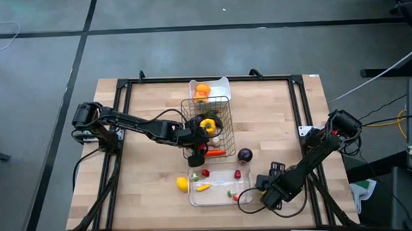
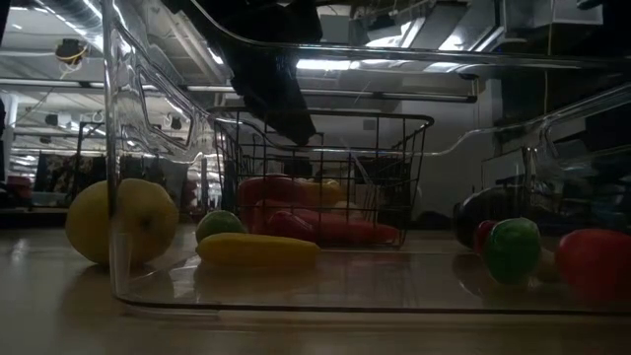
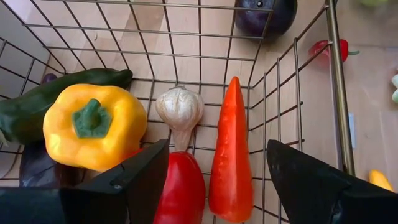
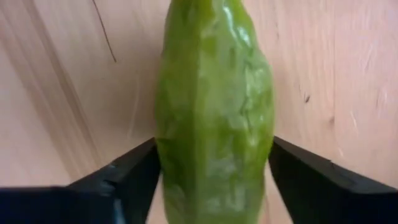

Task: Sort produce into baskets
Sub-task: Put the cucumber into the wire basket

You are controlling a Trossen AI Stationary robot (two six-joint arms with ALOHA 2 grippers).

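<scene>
The wire basket (image 1: 208, 126) stands mid-table and holds a yellow pepper (image 3: 93, 124), a garlic bulb (image 3: 179, 107), a carrot (image 3: 231, 155), a red pepper (image 3: 181, 190) and a dark green cucumber (image 3: 43, 102). My left gripper (image 3: 217, 149) hangs open over the basket's near side (image 1: 197, 156), its fingers either side of the red pepper and carrot. My right gripper (image 1: 263, 189) points down beside the right end of the clear tray (image 1: 249, 171), closing on a light green cucumber (image 4: 214, 106) that lies on the wood. The white tray (image 1: 222, 83) at the far edge holds orange produce. My right gripper is about to pinch the light green cucumber by its two long sides (image 4: 163, 155) between its two fingers. The fingers come from above, point down and lie across it. The cucumber rests flat on the table top. Which end of it I am closing on lies outside the frame.
An eggplant (image 1: 245, 155) sits on the table right of the basket, a lemon (image 1: 182, 183) left of the clear tray. Small red, yellow and green pieces lie in the clear tray (image 1: 209, 187). Bare wood stretches left of the basket and along the far right.
</scene>
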